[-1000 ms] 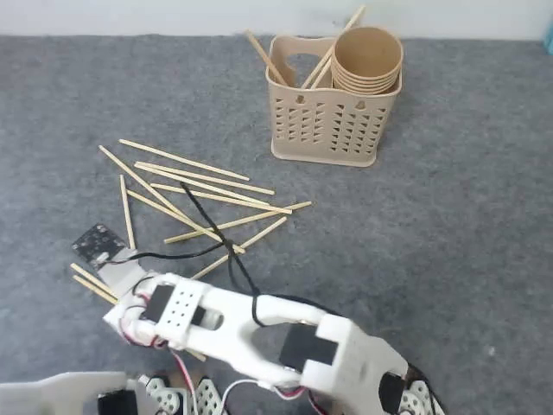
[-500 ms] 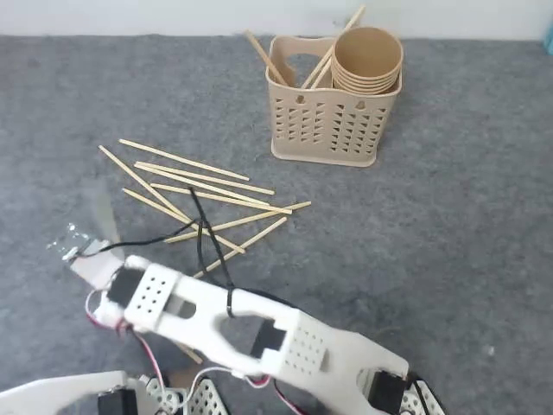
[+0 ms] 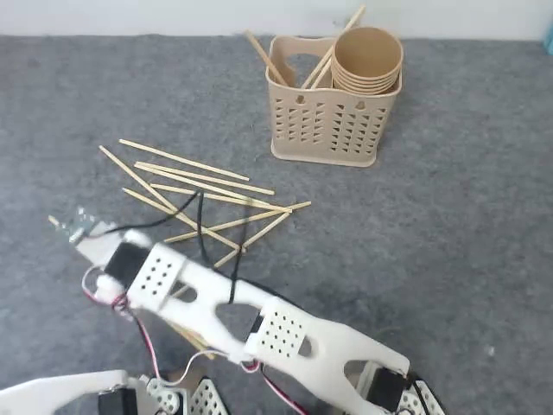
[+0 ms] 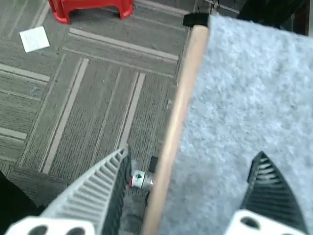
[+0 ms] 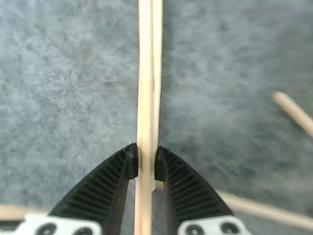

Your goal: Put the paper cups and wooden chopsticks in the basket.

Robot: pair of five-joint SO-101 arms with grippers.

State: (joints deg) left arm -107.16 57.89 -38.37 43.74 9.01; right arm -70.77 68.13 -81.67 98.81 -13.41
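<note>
A beige basket [image 3: 327, 117] stands at the back of the grey mat. In it are stacked paper cups [image 3: 368, 54] and a few wooden chopsticks [image 3: 264, 57]. Several loose chopsticks [image 3: 207, 195] lie scattered in the middle left. My right gripper [image 3: 76, 228] is at the left of that pile. Its own wrist view shows the right gripper [image 5: 145, 155] shut on a pair of chopsticks [image 5: 147, 73] above the mat. My left gripper [image 4: 191, 154] stands open with nothing in it, over the mat's wooden edge [image 4: 180, 100].
The right arm [image 3: 259, 324] stretches across the front of the mat and covers part of the chopstick pile. More chopsticks [image 5: 293, 112] lie near the held pair. Beyond the table edge the floor shows a red stool [image 4: 90, 7] and a paper sheet [image 4: 34, 39].
The right arm has kept its gripper at the pile's left end. The short chopstick that lay near it is gone from the mat.
</note>
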